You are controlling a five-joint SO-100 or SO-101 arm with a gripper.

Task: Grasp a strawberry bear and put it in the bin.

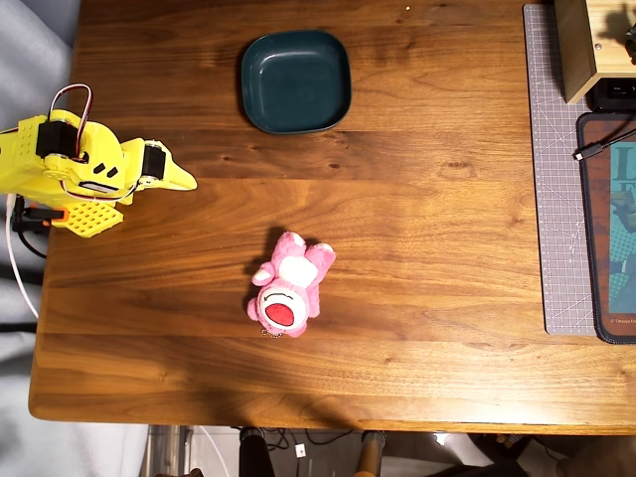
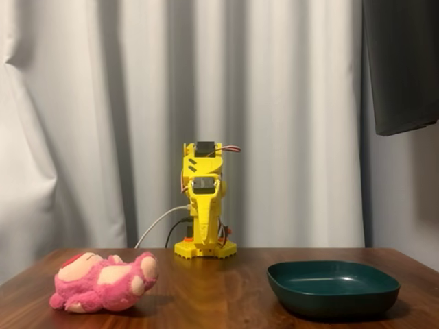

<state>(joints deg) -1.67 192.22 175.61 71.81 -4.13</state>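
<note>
The strawberry bear point(image 1: 288, 287) is a fluffy hot-pink plush lying on its back on the wooden table, white muzzle and red mouth facing up, head toward the front edge. In the fixed view the bear point(image 2: 104, 282) lies at the lower left. The bin point(image 1: 295, 80) is a dark teal rounded-square dish at the back of the table, empty; in the fixed view it point(image 2: 333, 287) sits at the lower right. My yellow gripper point(image 1: 182, 181) is folded back at the arm's base on the left edge, its jaws together, far from both. It also shows in the fixed view point(image 2: 204, 241), pointing down.
A grey cutting mat point(image 1: 556, 179) runs along the table's right side, with a wooden box point(image 1: 586, 45) at its far end and a dark mat with a cable point(image 1: 608, 229). A white curtain point(image 2: 137, 103) hangs behind the arm.
</note>
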